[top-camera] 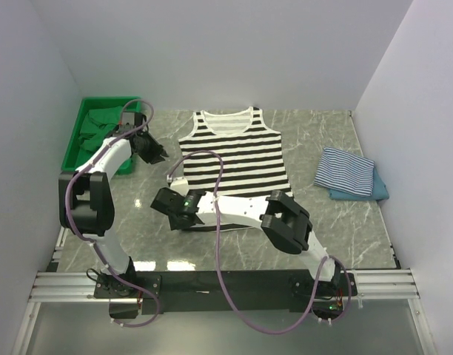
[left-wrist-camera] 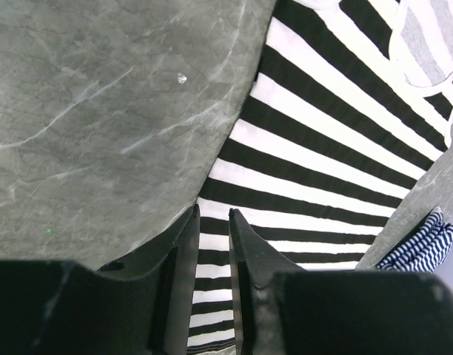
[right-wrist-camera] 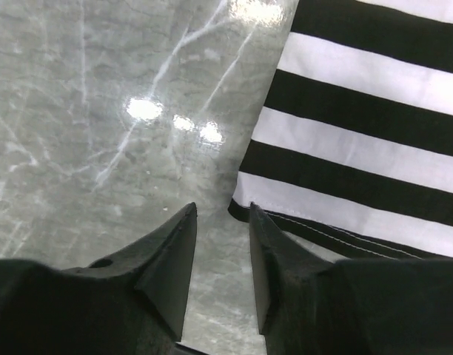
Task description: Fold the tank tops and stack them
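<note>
Because the black-and-white striped tank top (top-camera: pixel 234 151) lies flat and unfolded on the table (top-camera: pixel 315 222), left gripper (left-wrist-camera: pixel 213 214) at its side edge and right gripper (right-wrist-camera: pixel 222 211) at its hem corner hang with fingers slightly parted, empty, probably to pinch it

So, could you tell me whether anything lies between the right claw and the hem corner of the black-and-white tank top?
Nothing visible does: the right claw hangs over the table, just beside the hem corner of the black-and-white tank top.
</note>
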Motion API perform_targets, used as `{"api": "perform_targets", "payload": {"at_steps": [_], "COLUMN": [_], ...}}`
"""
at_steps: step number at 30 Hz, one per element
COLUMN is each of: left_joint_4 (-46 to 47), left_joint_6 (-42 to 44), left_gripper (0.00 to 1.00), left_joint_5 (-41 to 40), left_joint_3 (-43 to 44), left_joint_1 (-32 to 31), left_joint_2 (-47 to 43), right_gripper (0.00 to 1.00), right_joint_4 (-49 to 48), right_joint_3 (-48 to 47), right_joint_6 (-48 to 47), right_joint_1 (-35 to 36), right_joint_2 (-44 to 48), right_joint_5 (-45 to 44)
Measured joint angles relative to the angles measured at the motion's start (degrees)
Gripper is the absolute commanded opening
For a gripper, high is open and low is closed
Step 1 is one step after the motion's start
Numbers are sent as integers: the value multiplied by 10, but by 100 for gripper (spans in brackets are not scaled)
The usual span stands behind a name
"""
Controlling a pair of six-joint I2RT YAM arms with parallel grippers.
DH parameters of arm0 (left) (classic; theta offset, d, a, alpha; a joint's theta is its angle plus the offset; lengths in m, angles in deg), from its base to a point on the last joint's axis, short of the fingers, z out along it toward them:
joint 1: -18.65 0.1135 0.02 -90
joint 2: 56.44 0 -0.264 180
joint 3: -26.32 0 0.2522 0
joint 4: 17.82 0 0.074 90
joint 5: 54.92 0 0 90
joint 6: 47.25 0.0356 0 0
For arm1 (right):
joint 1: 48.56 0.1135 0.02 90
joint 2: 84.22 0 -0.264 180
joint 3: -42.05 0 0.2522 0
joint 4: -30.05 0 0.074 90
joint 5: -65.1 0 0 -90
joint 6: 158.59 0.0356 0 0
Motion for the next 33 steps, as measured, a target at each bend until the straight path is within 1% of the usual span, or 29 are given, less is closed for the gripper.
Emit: {"api": "perform_targets", "payload": {"at_steps": [2, 6, 8, 10, 11, 13, 15, 18, 19, 23, 25, 28, 33], "left_joint_4": [1, 6, 10, 17, 21, 28, 39, 59, 63, 90, 104, 126, 157], "left_joint_6": [0, 0, -1, -3, -3, -6, -10, -18, -20, -31, -35, -44, -51], "left_gripper": [28, 28, 28, 28, 28, 28, 29, 36, 40, 43, 43, 43, 42], "left_joint_5": [0, 1, 1, 2, 2, 2, 1, 0, -1, -5, -7, -12, -29], "left_joint_3": [-3, -9, -11, -16, -19, -28, -40, -70, -79, -123, -141, -164, -173], "left_joint_1": [1, 3, 3, 4, 3, 3, 4, 3, 2, -7, -12, -18, -25], "left_joint_2": [0, 0, 0, 0, 0, 0, 0, -3, -5, -12, -13, -12, -1], "right_gripper": [34, 33, 28, 3, 0, 0, 0, 0, 0, 0, 0, 0, 0], "right_joint_4": [5, 12, 10, 11, 12, 5, -17, -55, -59, -95, -102, -112, -120], "right_joint_3": [-3, -15, -16, -14, -14, -6, 30, 127, 154, 287, 325, 347, 351], "right_joint_6": [0, 0, -2, -7, -9, -9, -13, -24, -26, -31, -30, -29, -29], "right_joint_1": [0, 1, 2, 2, 2, 3, 5, 16, 19, 37, 43, 45, 46], "right_joint_2": [-8, -43, -43, -43, -43, -40, -19, 43, 62, 166, 205, 233, 238], "right_joint_5": [-1, -5, -9, -10, -10, -10, -10, 9, 17, 68, 86, 101, 111]}}
